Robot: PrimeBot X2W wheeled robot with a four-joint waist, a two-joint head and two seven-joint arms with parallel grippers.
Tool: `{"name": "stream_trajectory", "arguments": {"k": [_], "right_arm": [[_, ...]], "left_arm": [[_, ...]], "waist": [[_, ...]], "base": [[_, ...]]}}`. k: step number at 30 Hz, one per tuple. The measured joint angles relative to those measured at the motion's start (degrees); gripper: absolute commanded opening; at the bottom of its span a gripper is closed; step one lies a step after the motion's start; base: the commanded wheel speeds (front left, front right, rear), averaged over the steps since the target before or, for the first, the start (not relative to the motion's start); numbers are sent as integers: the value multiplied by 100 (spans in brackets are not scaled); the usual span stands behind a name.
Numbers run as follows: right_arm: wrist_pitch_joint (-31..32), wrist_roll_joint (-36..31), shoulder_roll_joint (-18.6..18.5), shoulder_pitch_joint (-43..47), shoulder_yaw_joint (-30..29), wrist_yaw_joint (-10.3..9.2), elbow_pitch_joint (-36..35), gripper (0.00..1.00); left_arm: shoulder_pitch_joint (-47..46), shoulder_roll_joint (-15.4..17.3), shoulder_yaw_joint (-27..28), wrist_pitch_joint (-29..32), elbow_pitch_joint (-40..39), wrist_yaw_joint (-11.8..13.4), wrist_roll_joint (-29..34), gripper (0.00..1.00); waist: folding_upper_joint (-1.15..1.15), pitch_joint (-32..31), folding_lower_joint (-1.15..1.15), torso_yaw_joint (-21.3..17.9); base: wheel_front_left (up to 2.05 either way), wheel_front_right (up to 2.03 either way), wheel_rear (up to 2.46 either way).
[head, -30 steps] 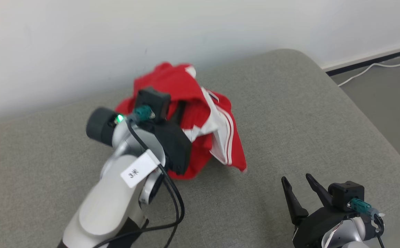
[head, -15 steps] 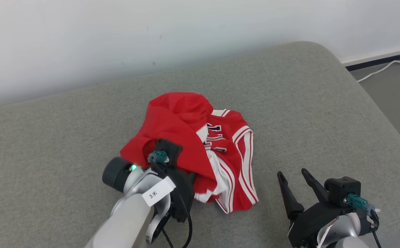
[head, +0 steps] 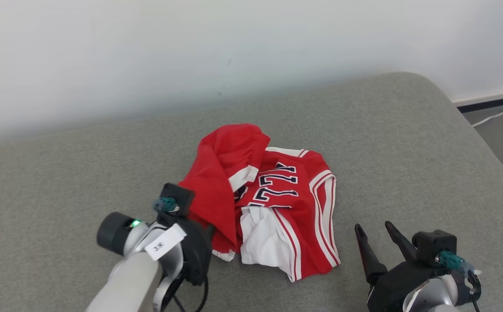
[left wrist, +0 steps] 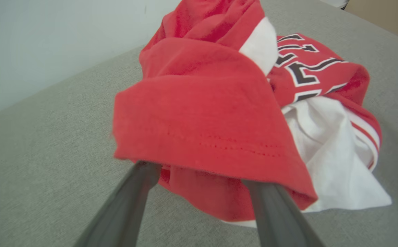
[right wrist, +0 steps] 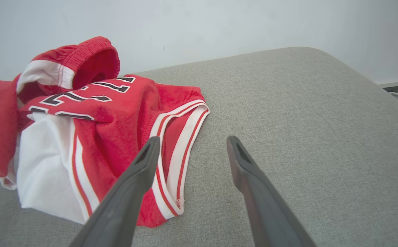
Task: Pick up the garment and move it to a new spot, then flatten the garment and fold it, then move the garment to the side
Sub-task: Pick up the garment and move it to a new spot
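The red garment (head: 273,195) has come down. A moment ago the left claw (left wrist: 200,176) held it up close to the wall (head: 190,52). Now it lies in a bunched heap near the middle of the grey cushion (head: 407,151). The claw has also let go.

In the left wrist view its two dark fingers (left wrist: 130,202) stand wide apart. A red hem hangs loose over their tips and hides them. The claw sits low at the left edge of the heap.

The garment is red with white stripes along its edges. It has dark letters with white rims on top, and a white part sticks out at the front. One red fold stands up at the back like a little hood.

The right claw (head: 372,225) is to the right of the heap, near it but not touching. Its fingers are spread wide and hold nothing. They point up over the bare cushion, just beside the striped edge.

A white cable (head: 500,115) lies on the floor far off to the right.
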Motion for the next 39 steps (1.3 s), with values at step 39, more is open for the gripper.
{"name": "stream_trajectory", "arguments": {"k": [39], "right_arm": [[62, -5, 151, 215, 225, -16, 96, 100]], "left_arm": [[-199, 733, 48, 2581, -1617, 102, -76, 100]], "waist": [[0, -371, 0, -242]], "base": [[0, 0, 0]]}}
